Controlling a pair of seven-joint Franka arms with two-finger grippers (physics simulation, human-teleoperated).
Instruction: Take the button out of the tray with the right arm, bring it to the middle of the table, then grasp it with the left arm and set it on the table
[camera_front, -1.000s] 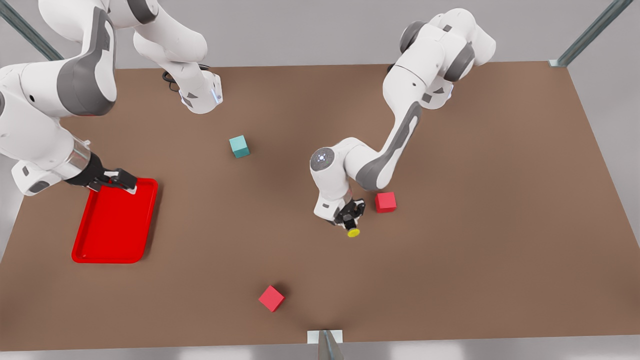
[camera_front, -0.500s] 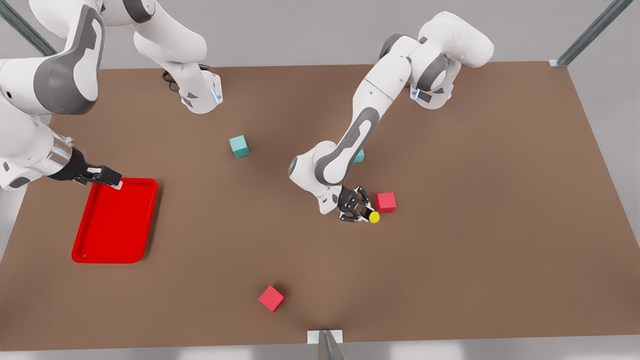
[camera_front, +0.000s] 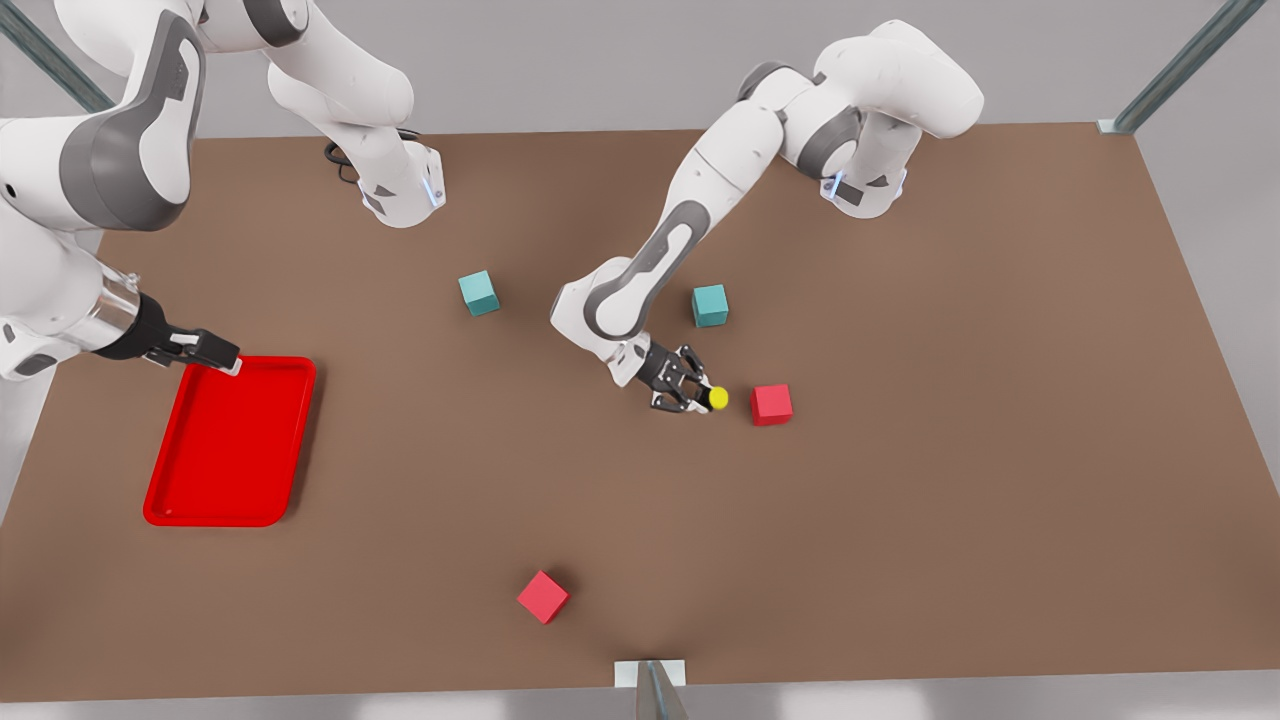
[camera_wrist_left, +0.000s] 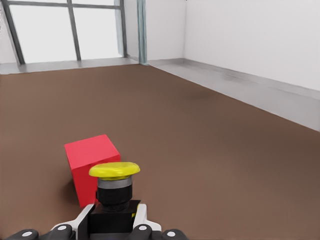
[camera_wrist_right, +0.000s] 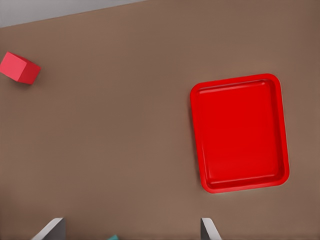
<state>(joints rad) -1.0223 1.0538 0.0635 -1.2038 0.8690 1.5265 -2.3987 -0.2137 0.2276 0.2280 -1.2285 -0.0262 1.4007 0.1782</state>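
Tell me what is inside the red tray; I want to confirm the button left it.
Nothing: the tray has a bare floor. The button is in the left tool. The right tool hangs open near the tray's far rim.

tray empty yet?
Empty. The tray shows bare red floor; the button sits in the left pincer mid-table.

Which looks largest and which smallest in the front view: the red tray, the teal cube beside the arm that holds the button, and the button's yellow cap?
1. The red tray, by far the largest.
2. The teal cube.
3. The yellow cap of the button, held by the left gripper, clearly the smallest.
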